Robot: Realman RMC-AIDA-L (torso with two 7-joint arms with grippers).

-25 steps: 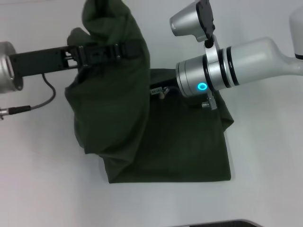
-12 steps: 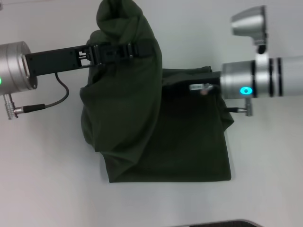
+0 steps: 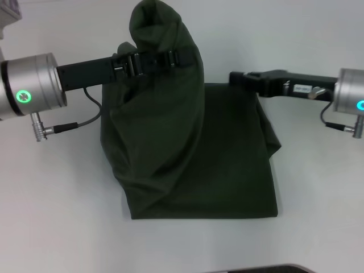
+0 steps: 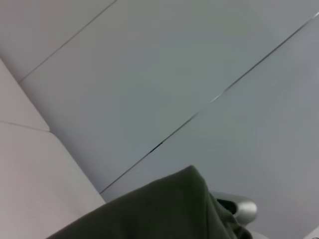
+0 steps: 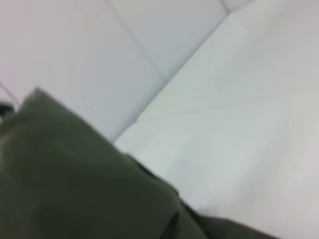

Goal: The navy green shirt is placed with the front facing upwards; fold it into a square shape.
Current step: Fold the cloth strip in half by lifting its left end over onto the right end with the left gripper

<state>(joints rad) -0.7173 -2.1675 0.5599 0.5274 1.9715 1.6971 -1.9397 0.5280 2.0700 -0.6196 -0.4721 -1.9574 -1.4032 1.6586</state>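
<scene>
the navy green shirt (image 3: 193,165) lies on the white table (image 3: 62,216), partly folded. its lower part rests flat as a rough rectangle with a straight near edge, while one side is lifted and hangs in a loose, creased drape over the flat part. the top of that drape bunches into a rounded hump on the side of the shirt farthest from the robot. no lettering shows on the cloth.

the left gripper (image 3: 170,59) reaches in across the raised part of the shirt, just below the hump, and its black fingers are clenched on the fabric, holding that fold up off the table. the left wrist view shows a peak of the green cloth (image 4: 164,209) against the pale surface, with a bit of the other arm behind it.

the right gripper (image 3: 239,78) sits at the far right corner of the flat part of the shirt, its black tip right at the cloth edge; i cannot tell whether it grips or has let go. the right wrist view shows dark green fabric (image 5: 65,184) close up with white table beyond it.
</scene>
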